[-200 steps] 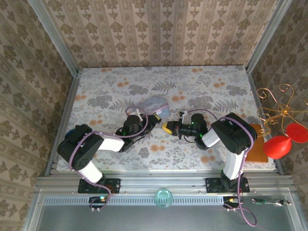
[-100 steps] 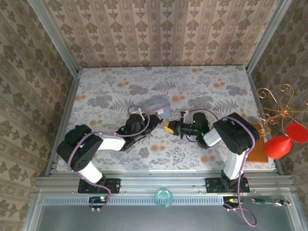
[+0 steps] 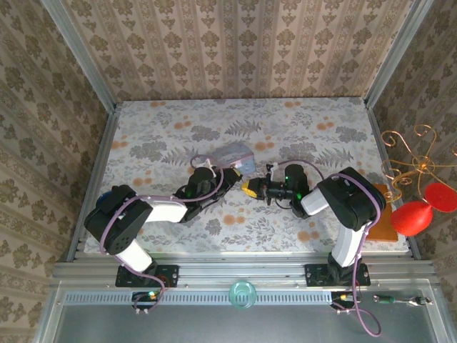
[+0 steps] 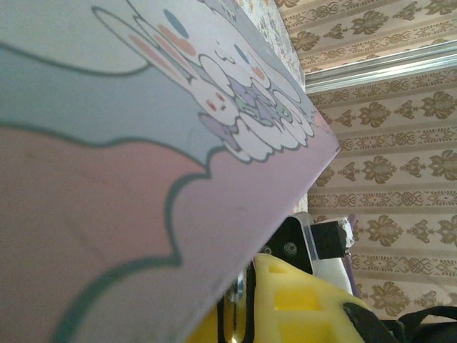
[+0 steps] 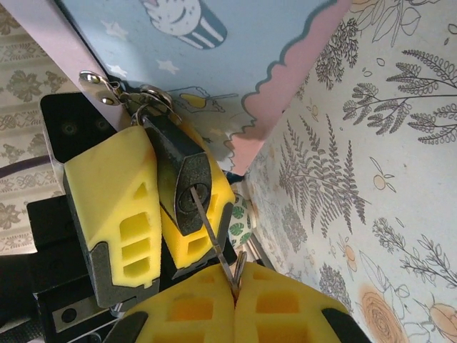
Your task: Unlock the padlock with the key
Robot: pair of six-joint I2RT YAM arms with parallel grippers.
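Padlock (image 5: 182,175): small, dark, faceted body, matte. It sits left of centre in the right wrist view. Its thin silvery shackle (image 5: 153,96) is looped through a metal ring on the pouch's edge.

Key (image 5: 212,243): slim grey metal blade, slanted, with its tip at the keyway in the padlock's lower face.

Left gripper (image 5: 161,207): ribbed yellow foam pads with cut-out slots, pressed together around the padlock body.

Right gripper (image 5: 235,289): matching yellow pads at the bottom edge, pinched on the key's head.

Pouch (image 5: 235,43): smooth plastic, blue and pink with scalloped outlines and cartoon print, across the top.

Table (image 5: 371,179): botanical-print cloth, at the right.
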